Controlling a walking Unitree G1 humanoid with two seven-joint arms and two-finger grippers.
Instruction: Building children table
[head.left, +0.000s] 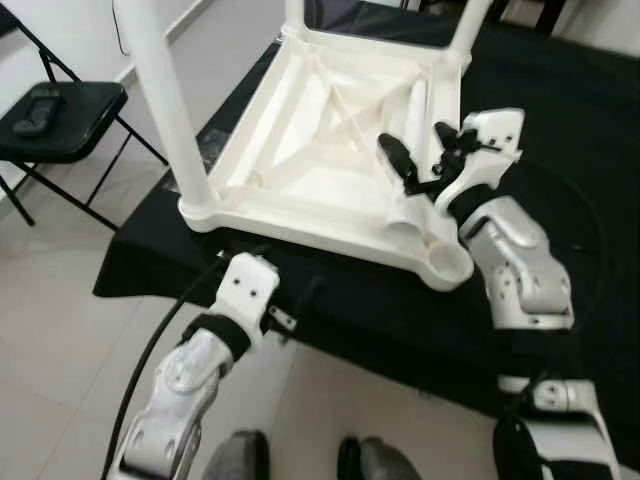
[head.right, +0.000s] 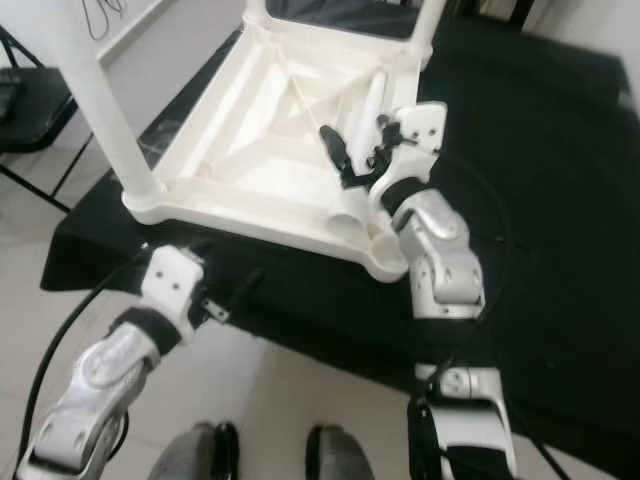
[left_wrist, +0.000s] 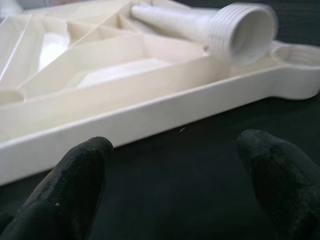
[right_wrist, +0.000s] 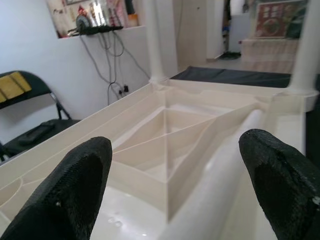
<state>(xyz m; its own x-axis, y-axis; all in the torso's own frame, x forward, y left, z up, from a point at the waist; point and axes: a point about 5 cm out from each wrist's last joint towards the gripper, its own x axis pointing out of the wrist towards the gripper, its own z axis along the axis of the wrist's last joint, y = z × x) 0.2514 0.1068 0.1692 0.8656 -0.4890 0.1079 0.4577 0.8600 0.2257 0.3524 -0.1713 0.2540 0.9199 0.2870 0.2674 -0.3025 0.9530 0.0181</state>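
Cropping attached table legs (head.left: 165, 100) at frame top; straddling loose leg (head.left: 412, 150) mid-frame, right gripper (head.left: 420, 150) wide; left gripper (left_wrist: 170, 175) wide below tabletop (head.left: 300, 130).

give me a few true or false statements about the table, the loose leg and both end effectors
1. The white table top lies upside down on a black cloth. True.
2. The right end effector is shut on the loose leg. False: its fingers are open above the leg.
3. The corner socket nearest the robot has no leg. True.
4. The left end effector is gripping the table's rim. False: it is open, short of the rim.
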